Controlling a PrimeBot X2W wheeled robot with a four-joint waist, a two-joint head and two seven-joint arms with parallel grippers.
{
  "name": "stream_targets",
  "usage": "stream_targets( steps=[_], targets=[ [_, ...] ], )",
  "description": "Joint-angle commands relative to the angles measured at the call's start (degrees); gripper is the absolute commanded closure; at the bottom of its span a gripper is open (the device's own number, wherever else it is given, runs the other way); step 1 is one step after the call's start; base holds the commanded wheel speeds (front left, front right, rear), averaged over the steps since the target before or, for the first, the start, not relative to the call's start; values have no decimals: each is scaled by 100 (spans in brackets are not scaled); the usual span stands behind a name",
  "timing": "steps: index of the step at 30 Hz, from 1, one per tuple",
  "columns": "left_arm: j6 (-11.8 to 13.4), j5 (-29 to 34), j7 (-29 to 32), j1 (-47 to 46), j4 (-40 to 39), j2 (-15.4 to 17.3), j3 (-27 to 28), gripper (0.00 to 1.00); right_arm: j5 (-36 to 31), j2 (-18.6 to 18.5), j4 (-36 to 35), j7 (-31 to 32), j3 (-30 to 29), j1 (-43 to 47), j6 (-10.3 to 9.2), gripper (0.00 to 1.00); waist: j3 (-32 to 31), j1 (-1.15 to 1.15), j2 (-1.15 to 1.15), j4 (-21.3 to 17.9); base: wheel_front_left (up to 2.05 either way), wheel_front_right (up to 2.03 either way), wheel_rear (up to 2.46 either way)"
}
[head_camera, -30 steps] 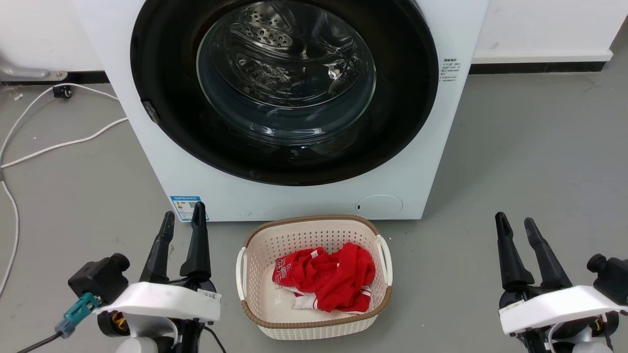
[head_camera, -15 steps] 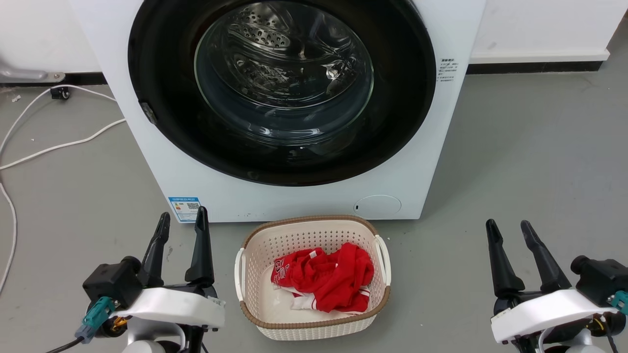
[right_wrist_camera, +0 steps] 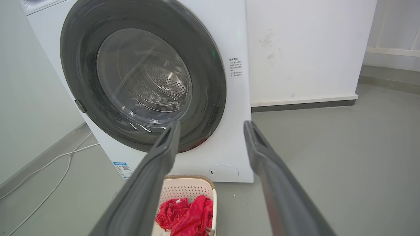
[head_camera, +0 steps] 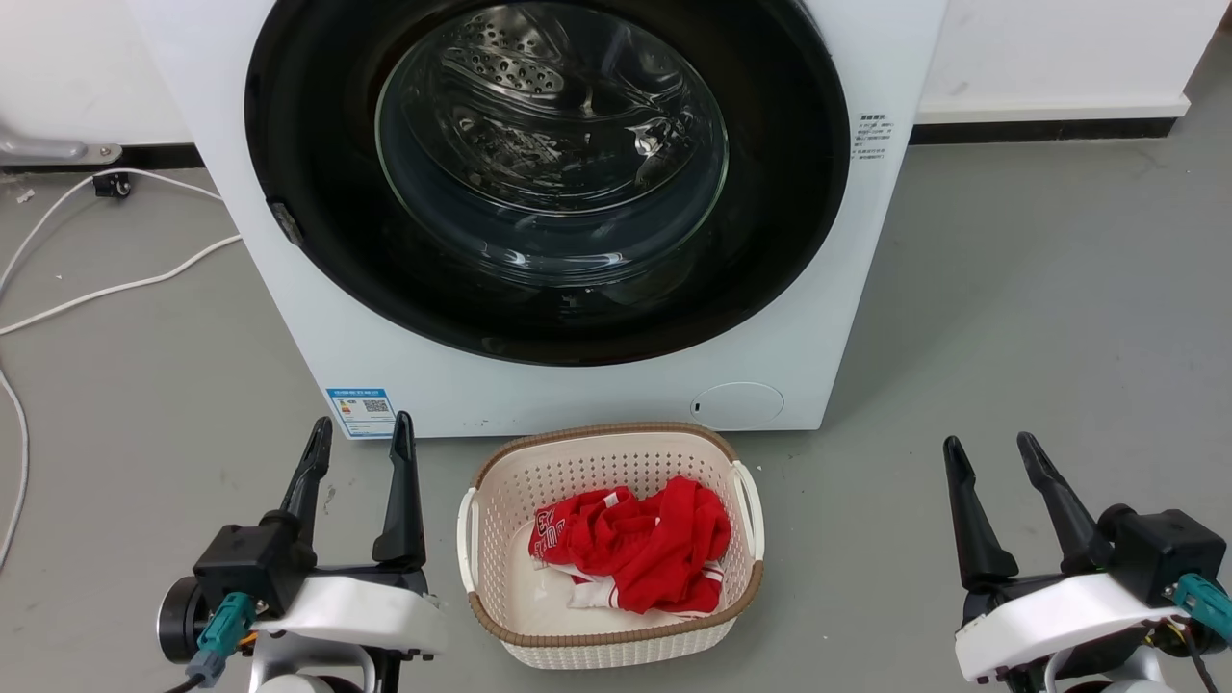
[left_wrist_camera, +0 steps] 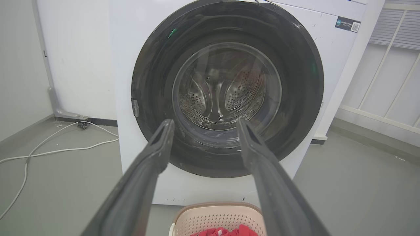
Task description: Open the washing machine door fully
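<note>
- The washing machine door (head_camera: 549, 173) lies shut, flat against the front of the white washing machine (head_camera: 616, 395). The steel drum shows through its clear glass bowl.
- A small grey tab (head_camera: 286, 221) sits at the door's left edge in the head view.
- A blue label (head_camera: 361, 411) and a round cover (head_camera: 737, 405) are on the machine's lower front.
- A cream basket (head_camera: 616, 430) stands on the grey floor (head_camera: 1011, 318) just in front of the machine, with red clothing (head_camera: 635, 544) inside it.
- The left jaws are open, with nothing between them. Their dark fingers (head_camera: 399, 481) point at the machine from left of the basket, well short of the door.
- The right jaws are likewise open and hold nothing. Their fingers (head_camera: 962, 510) are right of the basket, apart from the door.
- A white cable (head_camera: 115, 284) lies on the floor left of the machine.
</note>
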Motion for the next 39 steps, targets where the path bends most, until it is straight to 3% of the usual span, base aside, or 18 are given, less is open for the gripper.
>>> stream_targets(
  steps=[1, 20, 39],
  targets=[
    [37, 143, -54, 39, -34, 45, -17, 0, -117, 17, -63, -59, 20, 21, -1, 0, -4, 0, 0, 2, 0, 0, 0],
    [142, 836, -268, 154, -43, 3, -94, 0, -810, 25, -96, -142, 80, 68, -2, 0, -20, 0, 0, -1, 0, 0, 0],
    [35, 1165, -392, 217, 73, -183, 88, 0, -945, 30, 15, -131, 113, 83, -2, 0, -14, 0, 0, 6, 0, 0, 0]
  ],
)
